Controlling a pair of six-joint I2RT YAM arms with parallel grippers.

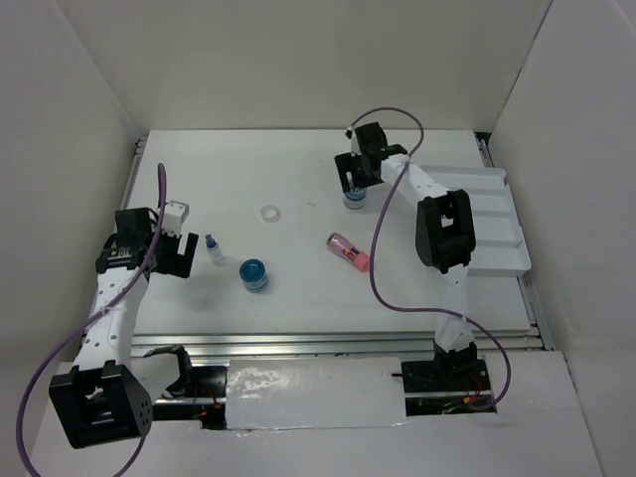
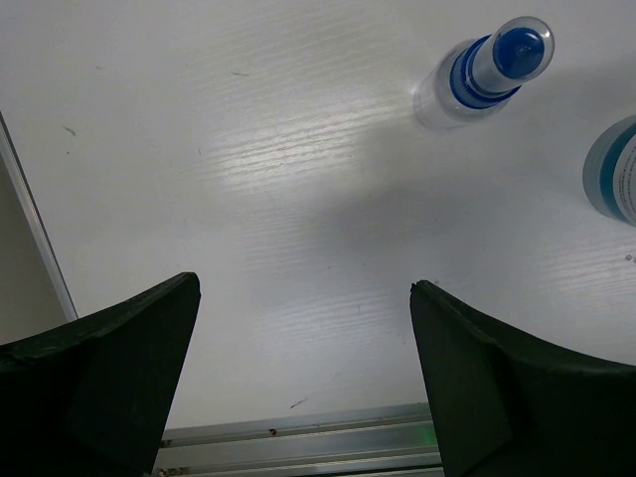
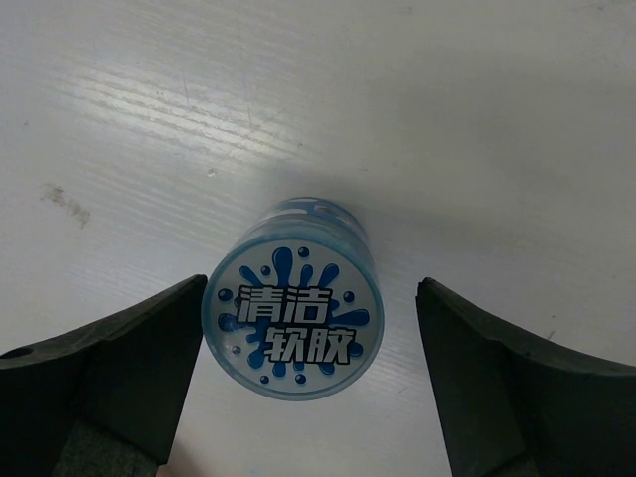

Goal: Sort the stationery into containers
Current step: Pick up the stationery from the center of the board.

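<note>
From above, the right claw (image 1: pixel 355 187) hides most of a blue pot (image 1: pixel 354 203) near the surface's (image 1: pixel 298 159) far edge. Its wrist view shows the pot's printed lid inside the wide-spread claw. The left claw (image 2: pixel 303 288), also wide, hangs near the left edge, with the small bottle (image 2: pixel 487 65) beyond it and a second pot (image 2: pixel 616 174) cut off by the frame.

The left gripper (image 1: pixel 180 252) sits at 9 o'clock, aimed toward 3 o'clock, jaws spread wide. The right gripper (image 1: pixel 355 191) sits at 1 o'clock, pointed downward, jaws spread wide.

"清洁软胶" on blue pot (image 3: pixel 293 333) lid
</note>
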